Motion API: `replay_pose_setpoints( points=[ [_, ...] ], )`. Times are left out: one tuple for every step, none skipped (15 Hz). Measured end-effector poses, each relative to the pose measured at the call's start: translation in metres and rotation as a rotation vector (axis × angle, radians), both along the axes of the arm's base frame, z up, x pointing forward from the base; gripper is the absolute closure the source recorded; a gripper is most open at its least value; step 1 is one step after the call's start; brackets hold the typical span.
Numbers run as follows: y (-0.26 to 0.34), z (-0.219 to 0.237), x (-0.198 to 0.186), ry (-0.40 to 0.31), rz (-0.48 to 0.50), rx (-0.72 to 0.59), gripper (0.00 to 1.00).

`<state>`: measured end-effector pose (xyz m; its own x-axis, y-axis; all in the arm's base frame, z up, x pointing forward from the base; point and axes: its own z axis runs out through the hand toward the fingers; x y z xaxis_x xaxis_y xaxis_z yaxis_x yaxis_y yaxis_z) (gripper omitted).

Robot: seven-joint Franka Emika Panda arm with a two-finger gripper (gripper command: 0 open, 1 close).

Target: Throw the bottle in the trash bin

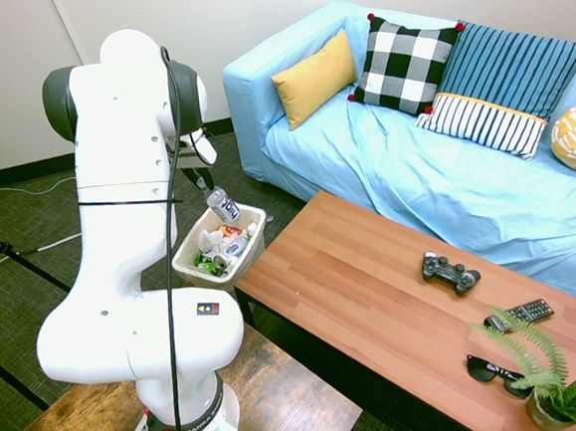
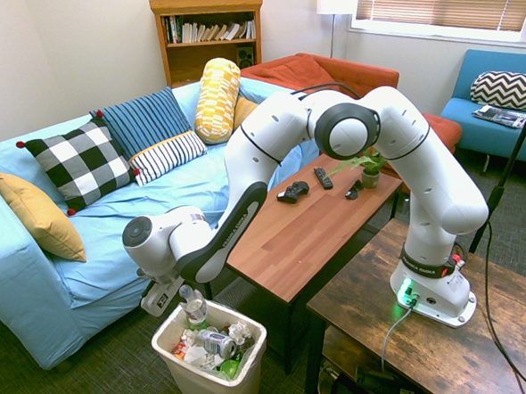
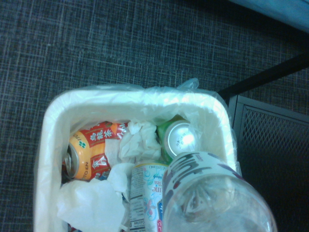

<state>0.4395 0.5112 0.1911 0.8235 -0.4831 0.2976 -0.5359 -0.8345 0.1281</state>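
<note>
We see a living room with dark carpet (image 2: 95, 377) and pale walls (image 2: 66, 48). A light blue sofa (image 1: 435, 179) carries a mustard cushion (image 1: 314, 77), a black-and-white checked one (image 1: 404, 64) and striped ones (navy and white). A long reddish wooden coffee table (image 1: 374, 299) stands before it. A wooden bookshelf (image 2: 207, 35), an orange armchair (image 2: 327, 72) and blinds (image 2: 448, 3) fill the far side

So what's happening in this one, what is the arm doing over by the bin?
The white arm's gripper is shut on the bottle and holds it, tilted, just above the open trash bin. The bin, on the carpet at the end of the wooden coffee table, already holds cans and crumpled paper. The bottle has not been let go yet.
</note>
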Motion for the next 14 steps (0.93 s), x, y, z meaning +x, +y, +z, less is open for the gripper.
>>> replay_pose_setpoints(
  points=[
    [0.001, 0.001, 0.002, 0.000, -0.001, 0.000, 0.00],
    [0.002, 0.003, 0.003, -0.003, -0.001, 0.002, 0.00],
    [0.003, 0.004, 0.003, -0.001, -0.002, 0.004, 0.00],
    [0.003, 0.004, 0.004, -0.001, -0.002, 0.006, 0.00],
    [0.003, 0.005, 0.005, 0.000, -0.003, 0.007, 0.00],
    [0.002, 0.005, 0.007, 0.002, -0.004, 0.007, 0.00],
    [0.001, 0.006, 0.009, 0.004, -0.006, 0.009, 0.00],
    [0.000, 0.007, 0.010, 0.005, -0.006, 0.010, 0.00],
    [0.000, 0.007, 0.011, 0.005, -0.006, 0.010, 0.00],
    [0.000, 0.007, 0.012, 0.006, -0.006, 0.009, 0.00],
    [-0.001, 0.007, 0.012, 0.007, -0.008, 0.009, 0.00],
    [-0.002, 0.007, 0.013, 0.008, -0.009, 0.010, 0.00],
    [-0.002, 0.008, 0.014, 0.009, -0.011, 0.011, 0.00],
    [-0.002, 0.009, 0.015, 0.009, -0.012, 0.013, 0.00]
  ],
)
